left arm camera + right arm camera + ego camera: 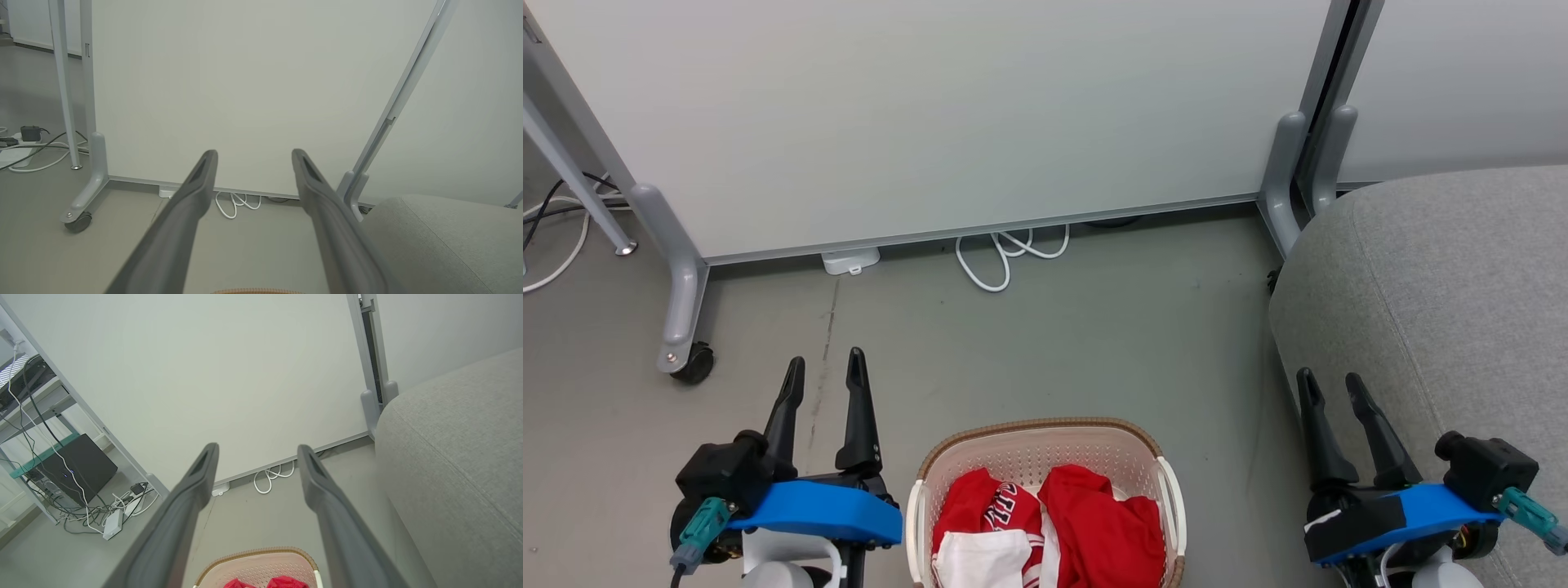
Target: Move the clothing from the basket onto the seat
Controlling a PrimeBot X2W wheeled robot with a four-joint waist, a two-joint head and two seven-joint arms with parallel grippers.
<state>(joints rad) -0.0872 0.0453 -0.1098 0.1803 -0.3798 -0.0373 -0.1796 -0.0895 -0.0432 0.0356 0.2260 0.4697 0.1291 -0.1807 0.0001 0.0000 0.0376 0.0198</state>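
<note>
The cream basket [1045,445] with its brown rim stands on the floor at the bottom middle of the head view. Inside lie the two red garments: one with white panels and lettering [984,531] on the left, a plain red one [1107,531] on the right. The grey seat [1445,294] rises at the right. My left gripper [824,369] is open to the left of the basket, holding nothing. My right gripper [1331,384] is open to the basket's right, over the seat's near edge. The right wrist view shows the basket [257,565], red clothing [282,582] and seat [453,449].
A white partition panel [947,114] on grey castor legs [682,327] closes off the back. White cable loops [1005,253] and a small white box [849,261] lie at its foot. Cables and a black box [77,465] sit at the far left. Grey floor [1054,343] lies between.
</note>
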